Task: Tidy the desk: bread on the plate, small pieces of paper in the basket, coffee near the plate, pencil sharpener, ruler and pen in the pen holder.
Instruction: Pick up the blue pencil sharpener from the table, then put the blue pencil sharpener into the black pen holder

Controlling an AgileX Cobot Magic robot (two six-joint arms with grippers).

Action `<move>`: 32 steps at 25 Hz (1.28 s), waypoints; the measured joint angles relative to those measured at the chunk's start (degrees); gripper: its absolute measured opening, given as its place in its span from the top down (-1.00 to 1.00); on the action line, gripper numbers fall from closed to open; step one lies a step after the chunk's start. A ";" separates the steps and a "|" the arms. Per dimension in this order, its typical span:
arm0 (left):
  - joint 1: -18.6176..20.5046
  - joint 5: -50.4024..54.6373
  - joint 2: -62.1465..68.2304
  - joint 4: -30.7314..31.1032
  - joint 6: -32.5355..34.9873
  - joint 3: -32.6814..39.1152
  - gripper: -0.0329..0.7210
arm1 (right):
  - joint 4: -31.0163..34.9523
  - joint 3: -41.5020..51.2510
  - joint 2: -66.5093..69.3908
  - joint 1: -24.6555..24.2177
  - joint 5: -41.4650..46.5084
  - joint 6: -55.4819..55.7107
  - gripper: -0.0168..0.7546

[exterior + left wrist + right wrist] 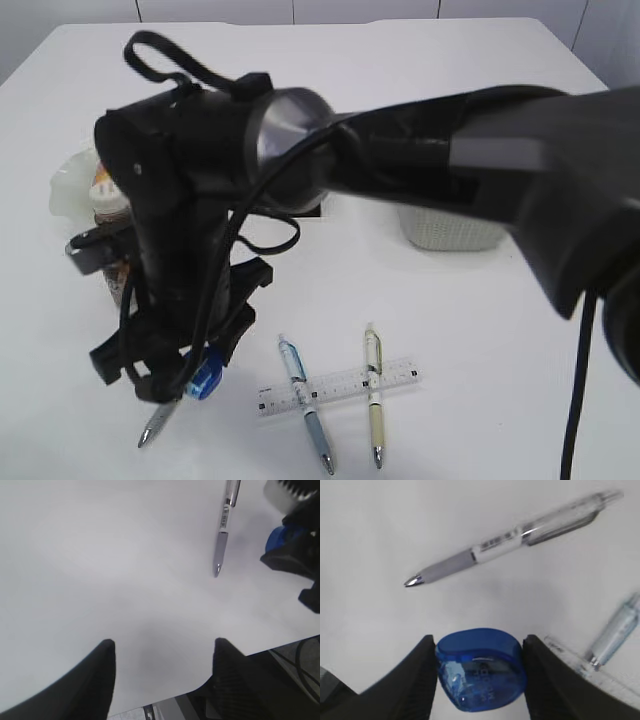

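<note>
The right gripper, reaching across to the left side of the white table, is clamping its two black fingers on a blue pencil sharpener, one finger pressing each side of it. A grey-gripped pen is lying on the table just beyond the sharpener, its metal tip pointing away to the left in the right wrist view.

The left gripper is hovering over bare tabletop near the table's front edge, its fingers standing apart with nothing between them.

Toward the middle of the table, a clear ruler is lying under two more pens, a blue pen and a cream pen, both crossing it. A white basket is sitting well behind them, partly hidden by the right arm. A coffee bottle is standing at the far left, beside a pale plate.
</note>
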 joint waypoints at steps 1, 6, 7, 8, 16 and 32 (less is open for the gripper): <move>0.00 0.00 0.00 0.00 0.00 0.00 -0.28 | 0.00 -0.29 -0.40 -0.87 0.00 -0.03 -0.01; 0.00 0.00 0.00 0.00 0.00 0.00 -0.28 | 0.00 -1.38 -2.63 -7.41 0.12 -0.44 -0.01; 0.00 0.00 0.00 0.00 0.00 0.00 -0.28 | 0.11 -1.38 -3.16 -8.83 0.12 -0.44 -0.01; 0.00 0.00 0.00 0.00 0.00 0.00 -0.28 | 0.15 -1.42 -3.68 -10.55 0.12 -0.44 -0.01; 0.00 -0.09 0.00 0.67 0.00 0.00 -0.28 | 1.68 -5.65 -5.33 -21.53 0.69 -1.01 -0.01; 0.00 -0.35 0.00 1.40 0.00 0.00 -0.28 | 5.05 -10.05 -3.49 -28.26 -14.55 -3.77 -0.01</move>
